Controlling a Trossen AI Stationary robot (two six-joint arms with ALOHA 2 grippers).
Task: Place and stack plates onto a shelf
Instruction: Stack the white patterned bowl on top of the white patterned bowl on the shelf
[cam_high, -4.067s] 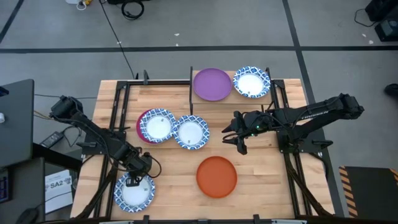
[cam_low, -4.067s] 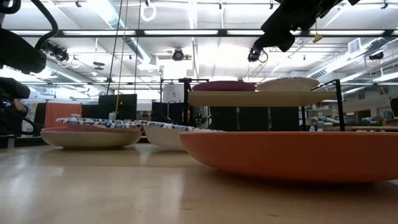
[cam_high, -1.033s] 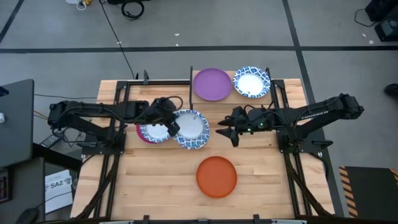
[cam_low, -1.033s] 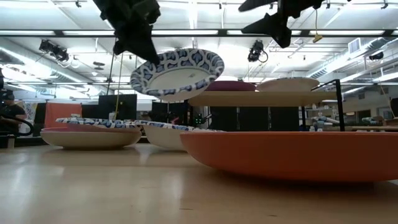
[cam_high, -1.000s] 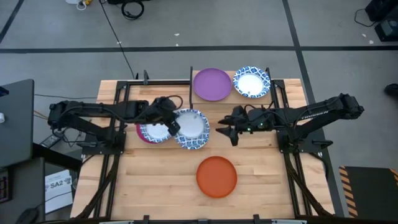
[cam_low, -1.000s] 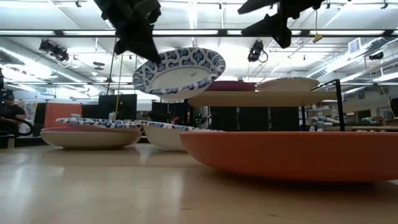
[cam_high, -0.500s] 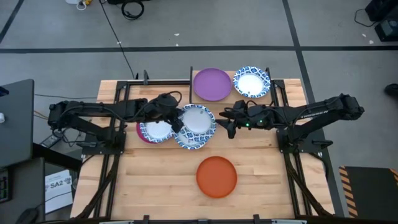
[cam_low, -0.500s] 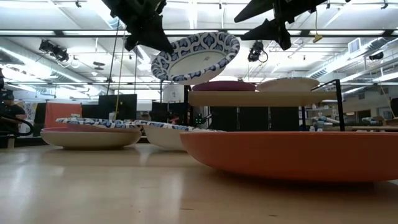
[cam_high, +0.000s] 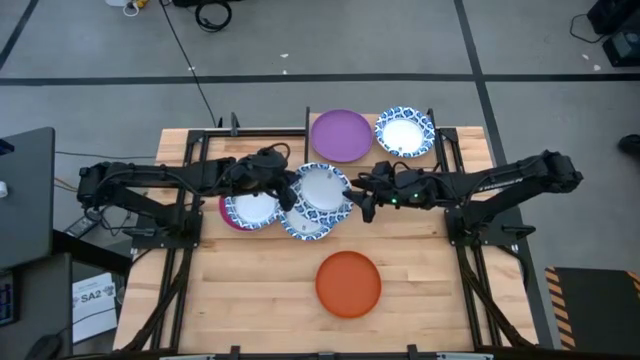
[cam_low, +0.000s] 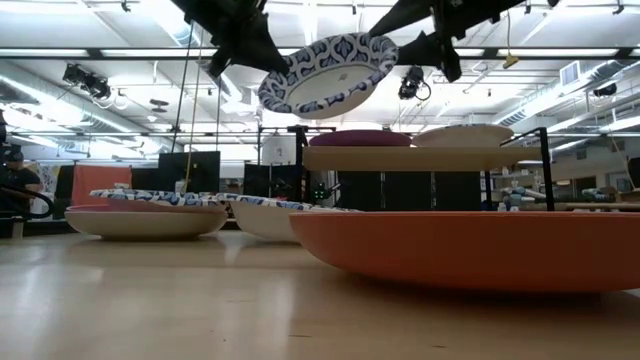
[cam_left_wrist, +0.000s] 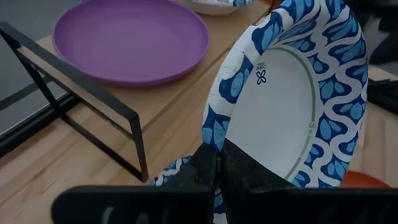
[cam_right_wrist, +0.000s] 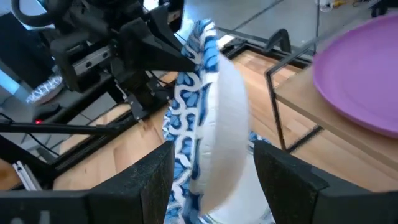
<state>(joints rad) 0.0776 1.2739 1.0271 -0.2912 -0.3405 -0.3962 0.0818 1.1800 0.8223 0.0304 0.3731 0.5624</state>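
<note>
Left gripper (cam_left_wrist: 217, 163) clenched on blue-rimmed plate (cam_high: 322, 188), held tilted in mid-air between table and shelf (cam_high: 450, 133). Right gripper (cam_high: 357, 194) spread, fingers straddling opposite rim, not pinching. Probably light, thin, bendy paper; best taken by rim, pinched gently.

Blue-rimmed plate (cam_right_wrist: 208, 130) between open fingers (cam_right_wrist: 148, 180)

A black monitor (cam_high: 25, 190) stands beside the wooden table (cam_high: 260, 300).
</note>
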